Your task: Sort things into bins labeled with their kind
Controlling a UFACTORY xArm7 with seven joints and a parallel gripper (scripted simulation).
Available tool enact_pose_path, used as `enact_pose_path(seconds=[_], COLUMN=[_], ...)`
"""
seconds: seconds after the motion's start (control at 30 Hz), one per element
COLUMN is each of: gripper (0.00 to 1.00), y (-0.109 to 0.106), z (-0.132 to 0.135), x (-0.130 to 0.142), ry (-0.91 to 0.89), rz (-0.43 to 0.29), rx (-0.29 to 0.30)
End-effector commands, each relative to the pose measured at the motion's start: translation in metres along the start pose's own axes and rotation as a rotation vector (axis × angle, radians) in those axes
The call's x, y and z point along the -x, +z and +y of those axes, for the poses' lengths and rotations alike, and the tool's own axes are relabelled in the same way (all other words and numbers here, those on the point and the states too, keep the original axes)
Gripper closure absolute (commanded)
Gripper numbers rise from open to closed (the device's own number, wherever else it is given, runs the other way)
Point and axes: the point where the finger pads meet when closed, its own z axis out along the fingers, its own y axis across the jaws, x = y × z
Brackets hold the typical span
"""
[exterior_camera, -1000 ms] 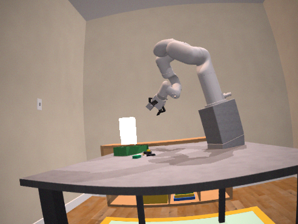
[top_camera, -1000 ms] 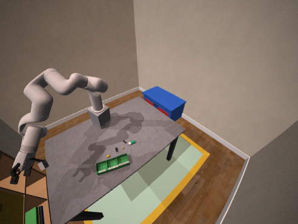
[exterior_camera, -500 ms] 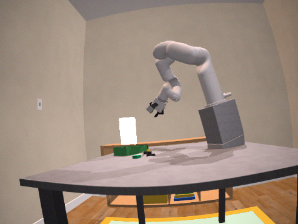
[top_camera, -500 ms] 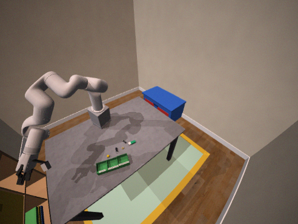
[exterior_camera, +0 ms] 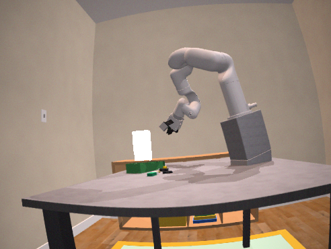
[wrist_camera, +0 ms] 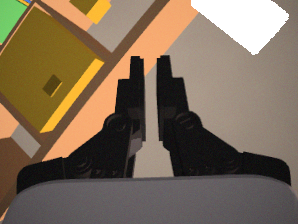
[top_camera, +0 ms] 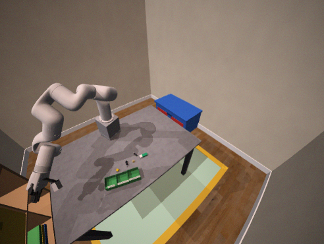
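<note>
Over the counter's (top_camera: 82,138) left edge, you have the arm folded back on itself in smooth pale segments, and the gripper (top_camera: 33,194) hangs high, past that edge. Its flat black fingers are drawn nearly together on nothing, a thin gap between them. Moving right, near the front edge lies the green bin (top_camera: 122,179), a long tray of three compartments with pale labels. Just behind it sit a yellow cube (top_camera: 118,169), a small dark piece (top_camera: 127,163), a tiny yellow piece (top_camera: 134,161) and a green-and-white block (top_camera: 143,155).

A home room: wood floor (top_camera: 230,184), rug (top_camera: 171,204) (yellow-edged), blue cabinet (top_camera: 179,110).
</note>
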Motion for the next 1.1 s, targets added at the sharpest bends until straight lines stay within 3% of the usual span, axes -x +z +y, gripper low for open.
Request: enact_pose_path(seconds=[0.0,0.1,0.2,0.3,0.5,0.6,0.77,0.87,1.07], gripper=[0.93,0.93,0.93,0.93,0.93,0.93,0.93,0.93,0.93], y=[-0.006,-0.012,-0.012,-0.019,-0.023,-0.032,-0.038,-0.049,-0.056], z=[0.015,0.026,0.026,0.032,0.035,0.039,0.041,0.042,0.042], x=[-0.015,-0.037,-0.037,-0.060,-0.070,-0.093,-0.105,-0.128,-0.143], ry=[0.077,0.153,0.153,0.273,0.273,0.387,0.387,0.495,0.495], rz=[-0.007,-0.007,-0.007,-0.002,-0.002,0.007,0.007,0.019,0.019], rx=[-0.018,-0.041,-0.041,-0.085,-0.085,-0.138,-0.138,-0.200,-0.200])
